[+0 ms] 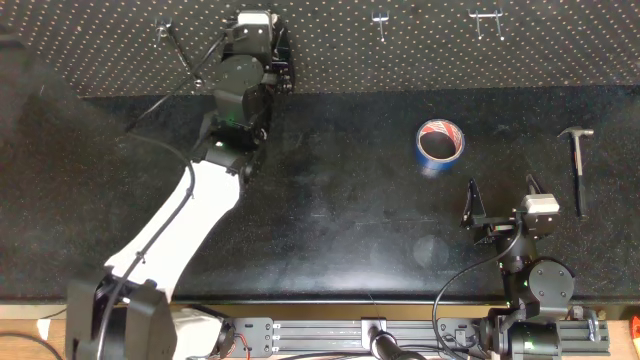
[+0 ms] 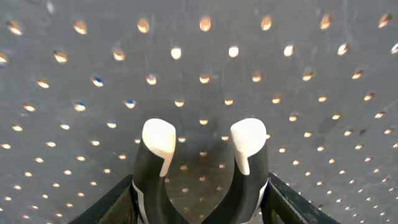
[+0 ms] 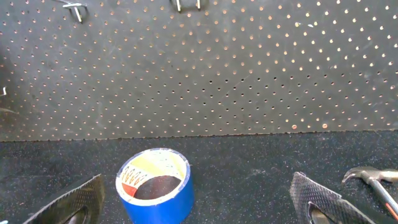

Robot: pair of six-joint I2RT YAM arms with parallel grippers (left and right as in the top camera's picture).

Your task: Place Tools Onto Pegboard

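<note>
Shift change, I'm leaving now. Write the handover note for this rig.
Left gripper: open, empty, close up to the pegboard.
Right gripper: open, empty, low over the table, just short of the tape.
Tape and hammer are on the table, hammer farther right.
Done: wrench hung on the pegboard.
Left: hang both on the hooks.

Black table with a front rail
The table (image 1: 340, 180) has a dark, grainy top, with a few faint pale smudges (image 1: 432, 250) toward its front right. A metal rail (image 1: 320, 329) runs along the front edge. A tan surface (image 1: 20, 338) shows at the front left corner, and a small orange bit (image 1: 635, 322) at the far right.
</note>
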